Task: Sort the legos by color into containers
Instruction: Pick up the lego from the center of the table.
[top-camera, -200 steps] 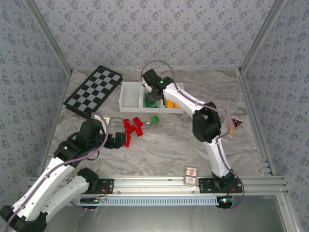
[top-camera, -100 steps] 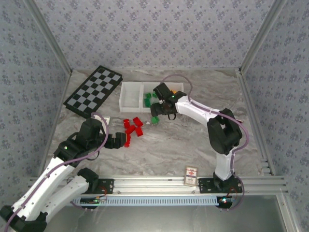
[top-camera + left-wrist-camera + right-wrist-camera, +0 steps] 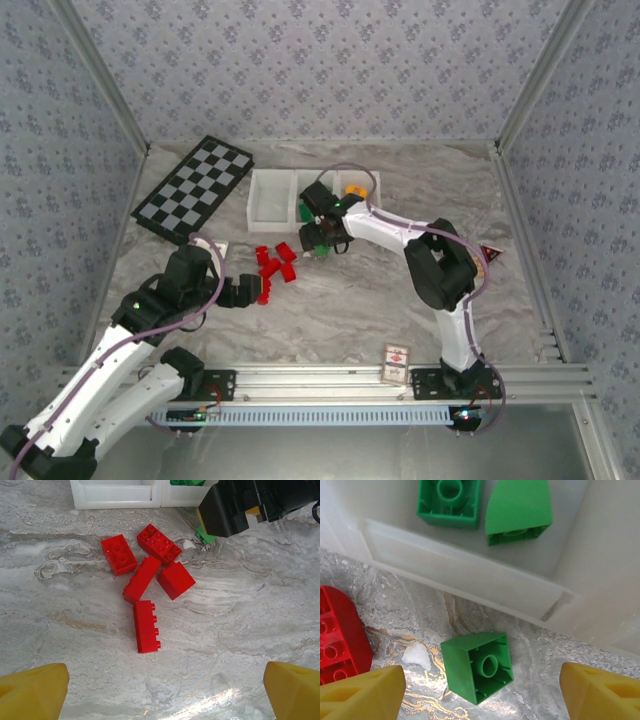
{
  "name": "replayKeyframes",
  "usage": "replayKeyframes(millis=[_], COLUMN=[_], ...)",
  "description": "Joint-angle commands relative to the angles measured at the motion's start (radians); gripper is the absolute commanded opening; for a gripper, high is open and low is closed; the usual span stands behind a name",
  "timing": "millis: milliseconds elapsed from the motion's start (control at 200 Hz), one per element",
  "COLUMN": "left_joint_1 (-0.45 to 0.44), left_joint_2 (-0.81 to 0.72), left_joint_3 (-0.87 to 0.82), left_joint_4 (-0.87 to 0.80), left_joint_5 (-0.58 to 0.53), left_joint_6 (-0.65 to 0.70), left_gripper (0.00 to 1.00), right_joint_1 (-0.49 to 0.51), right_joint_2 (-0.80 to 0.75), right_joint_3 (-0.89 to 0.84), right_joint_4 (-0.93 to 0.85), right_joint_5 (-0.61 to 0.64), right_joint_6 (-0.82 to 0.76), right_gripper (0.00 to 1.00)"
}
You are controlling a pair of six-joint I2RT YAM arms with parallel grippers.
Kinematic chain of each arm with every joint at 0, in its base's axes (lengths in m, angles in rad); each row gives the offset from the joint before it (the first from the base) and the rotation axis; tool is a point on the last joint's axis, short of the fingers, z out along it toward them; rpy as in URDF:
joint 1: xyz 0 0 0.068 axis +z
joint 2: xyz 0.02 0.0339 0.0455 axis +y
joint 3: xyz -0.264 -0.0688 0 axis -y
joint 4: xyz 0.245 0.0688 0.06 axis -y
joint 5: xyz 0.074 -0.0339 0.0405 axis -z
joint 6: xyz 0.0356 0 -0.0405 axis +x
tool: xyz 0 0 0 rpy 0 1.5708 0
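Several red legos (image 3: 146, 626) lie in a loose cluster on the marble table, just ahead of my left gripper (image 3: 162, 695), which is open and empty, its yellow fingertips (image 3: 32, 692) at the frame's bottom corners. In the top view the left gripper (image 3: 257, 290) sits at the near edge of that red legos cluster (image 3: 272, 262). My right gripper (image 3: 482, 695) hangs open over a green lego (image 3: 477, 666) lying upside down on the table, right in front of the white containers (image 3: 470, 575). Two green legos (image 3: 450, 500) lie in the middle bin. The right gripper (image 3: 322, 240) is at the tray's front wall.
A black-and-white checkerboard (image 3: 195, 187) lies at the back left beside the tray (image 3: 272, 200). A red-and-white card box (image 3: 397, 362) stands near the front rail. Orange pieces (image 3: 358, 189) show in the right bin. A curved red lego (image 3: 340, 630) lies left of the green one.
The right arm has swung from over the middle bin down to the table in front of the tray, above the loose green lego. The left arm has not moved.
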Motion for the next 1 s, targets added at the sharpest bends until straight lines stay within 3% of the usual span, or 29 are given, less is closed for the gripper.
replayKeyframes(millis=[0, 815, 994], left_joint_1=[-0.005, -0.005, -0.006], left_joint_2=[-0.003, -0.003, -0.002], left_joint_3=[-0.002, -0.002, -0.002], left_joint_4=[0.013, 0.013, 0.013], left_joint_5=[0.022, 0.021, 0.021], left_joint_6=[-0.001, -0.002, -0.002], left_gripper=[1.0, 1.0, 1.0], right_joint_1=[0.018, 0.047, 0.058], right_joint_2=[0.046, 0.186, 0.208], right_joint_3=[0.054, 0.192, 0.213], right_joint_4=[-0.07, -0.2, -0.224], right_joint_5=[0.031, 0.091, 0.104], right_joint_6=[-0.038, -0.119, -0.133], right_gripper=[0.82, 0.62, 0.48])
